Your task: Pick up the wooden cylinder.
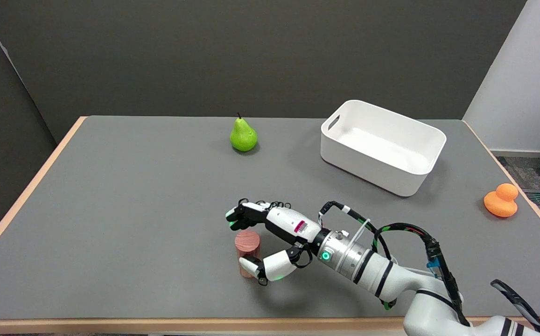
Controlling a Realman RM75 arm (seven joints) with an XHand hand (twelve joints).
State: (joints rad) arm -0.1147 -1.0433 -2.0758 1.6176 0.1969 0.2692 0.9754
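Note:
The wooden cylinder [247, 249], short and reddish-brown, stands upright on the grey table [134, 210] in the front middle. My right hand [274, 238] reaches in from the lower right and closes around it. The curled fingers [238, 220] meet the cylinder's far top rim. The thumb [255, 268] lies against its near lower side and hides part of it. The cylinder's base still rests on the table.
A green pear [243, 135] stands at the back middle. A white bin [382, 145] sits at the back right. An orange toy [501, 200] lies near the right edge. The table's front edge runs just below my arm.

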